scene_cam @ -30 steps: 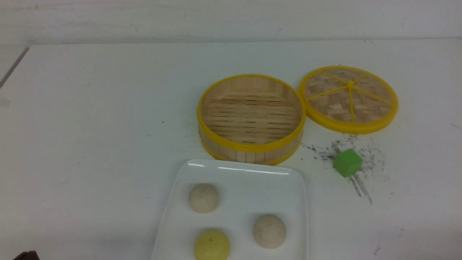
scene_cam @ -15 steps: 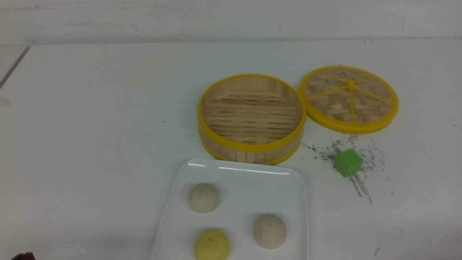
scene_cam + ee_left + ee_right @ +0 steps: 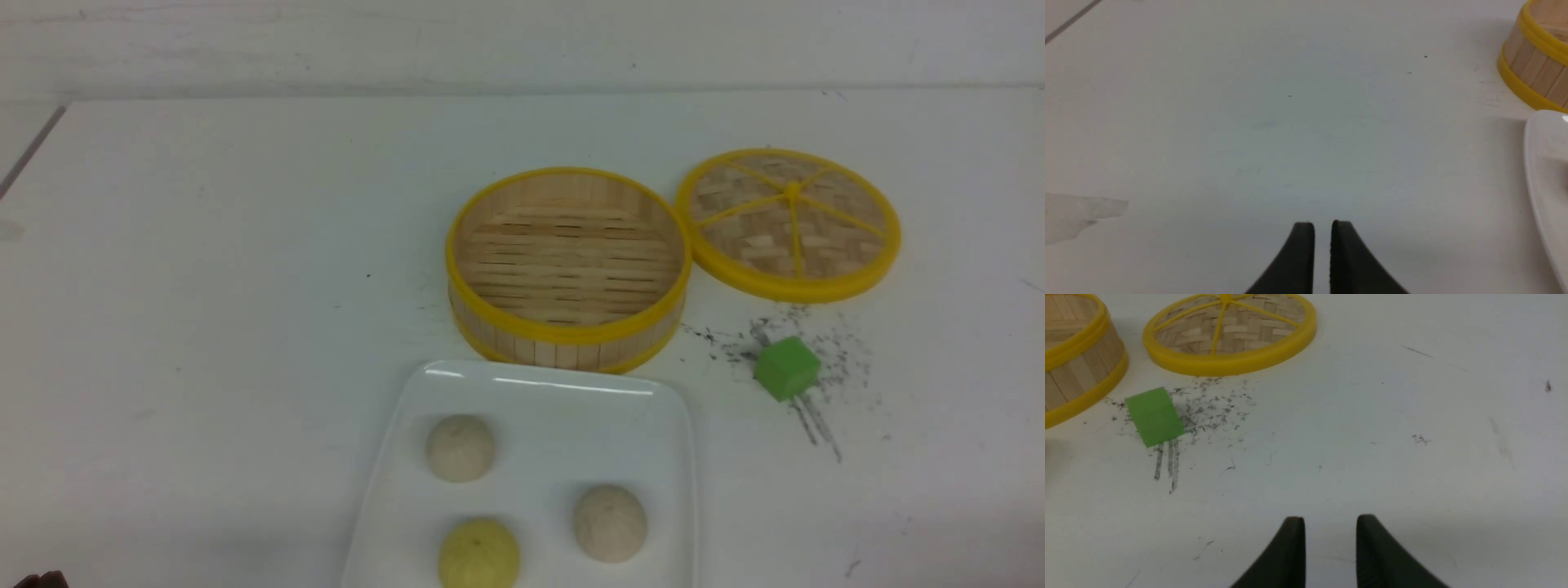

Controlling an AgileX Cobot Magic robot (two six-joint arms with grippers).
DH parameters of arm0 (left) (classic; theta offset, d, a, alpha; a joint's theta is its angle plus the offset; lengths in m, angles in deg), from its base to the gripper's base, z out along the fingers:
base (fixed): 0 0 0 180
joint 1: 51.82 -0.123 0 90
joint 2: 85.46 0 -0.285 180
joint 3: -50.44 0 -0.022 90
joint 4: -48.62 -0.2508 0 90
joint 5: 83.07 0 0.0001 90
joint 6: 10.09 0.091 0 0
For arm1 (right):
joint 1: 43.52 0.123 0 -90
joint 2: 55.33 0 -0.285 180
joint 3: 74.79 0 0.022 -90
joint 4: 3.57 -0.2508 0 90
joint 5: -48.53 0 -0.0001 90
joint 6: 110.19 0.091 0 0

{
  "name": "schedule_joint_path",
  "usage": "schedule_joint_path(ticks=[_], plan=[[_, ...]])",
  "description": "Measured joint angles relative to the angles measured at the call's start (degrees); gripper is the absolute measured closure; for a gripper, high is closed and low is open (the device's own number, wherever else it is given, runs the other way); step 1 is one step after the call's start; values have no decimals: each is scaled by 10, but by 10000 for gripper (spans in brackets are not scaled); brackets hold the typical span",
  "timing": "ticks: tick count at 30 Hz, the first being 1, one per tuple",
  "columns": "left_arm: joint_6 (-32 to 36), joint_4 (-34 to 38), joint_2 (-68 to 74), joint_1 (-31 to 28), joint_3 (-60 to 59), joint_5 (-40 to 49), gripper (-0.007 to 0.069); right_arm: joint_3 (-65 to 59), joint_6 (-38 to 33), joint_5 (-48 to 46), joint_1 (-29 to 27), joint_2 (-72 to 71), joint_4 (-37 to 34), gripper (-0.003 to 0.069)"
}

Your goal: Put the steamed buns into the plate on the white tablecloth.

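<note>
All three small round steamed buns (image 3: 522,498) now sit inside the big shiny white plate (image 3: 669,457) with rounded corners. Two are pale beige and one is soft yellow. The plate rests on the plain white tablecloth (image 3: 204,286) that covers the surface. The round bamboo steamer basket (image 3: 567,327) with the yellow rim has nothing in it. So the job looks done, with nothing left to move.

The left hand (image 3: 1323,228) holds nothing, with only a thin gap between its black fingers. The right hand (image 3: 1330,524) holds nothing too, and its fingers stand a bit wider apart.
</note>
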Motion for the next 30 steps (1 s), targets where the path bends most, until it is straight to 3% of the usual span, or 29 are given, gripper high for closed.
schedule_joint_path(ticks=[30], plan=[[0, 0, 0, 0, 0, 1, 503, 0, 0, 0, 0, 0, 0, 431]])
